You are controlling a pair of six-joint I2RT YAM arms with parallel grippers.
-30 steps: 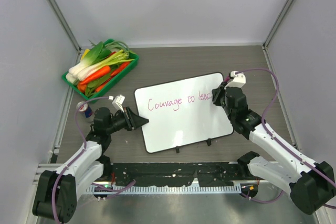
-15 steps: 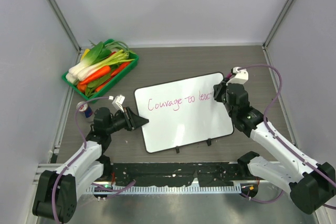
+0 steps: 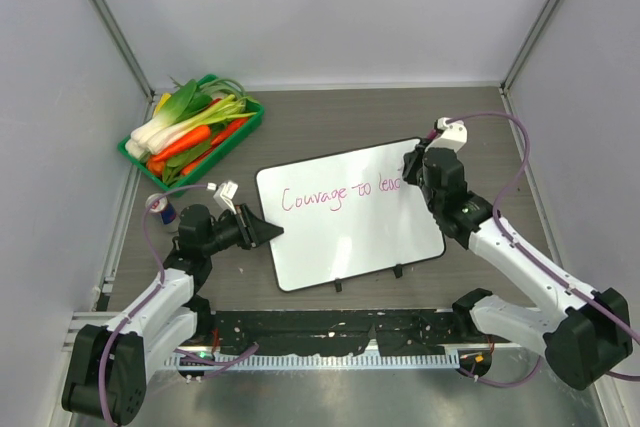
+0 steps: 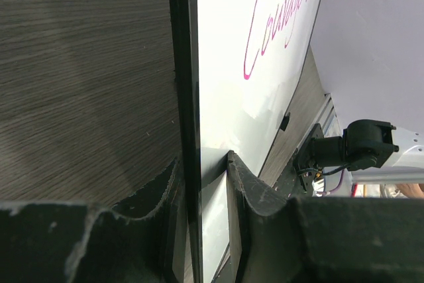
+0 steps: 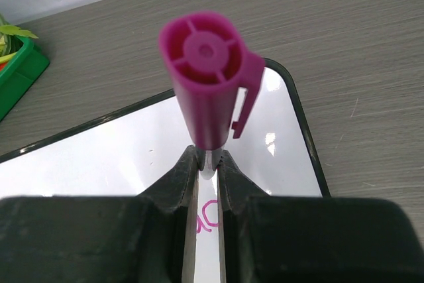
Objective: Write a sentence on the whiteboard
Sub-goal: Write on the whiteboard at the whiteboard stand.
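1. Change: over the last second the right gripper (image 3: 410,175) has drawn a little toward the far edge of the whiteboard (image 3: 350,237), its wrist swinging the same way. It stays over the whiteboard's right end.
2. Meaning, as a judgement: a stroke in the last word is being formed. The sentence (image 3: 335,195) already runs from the whiteboard's left part nearly to its right end, so the writing looks close to done. Its final letters are hidden behind the gripper.
3. Right tool: the fingers are pressed onto a magenta marker (image 5: 205,77). They pinch its barrel low down, with the capped end toward the wrist camera and the tip toward the whiteboard (image 5: 99,157). Whether the tip touches cannot be told.
4. Left tool: the left gripper (image 3: 262,231) clamps the whiteboard's left edge. In the wrist view one finger lies on each face of the black frame (image 4: 189,97).
5. Unchanged from the earlier frames: the left arm, the whiteboard's slanted lie on the table (image 3: 330,112) and the green tray (image 3: 126,150) of vegetables beyond the whiteboard's far left corner.
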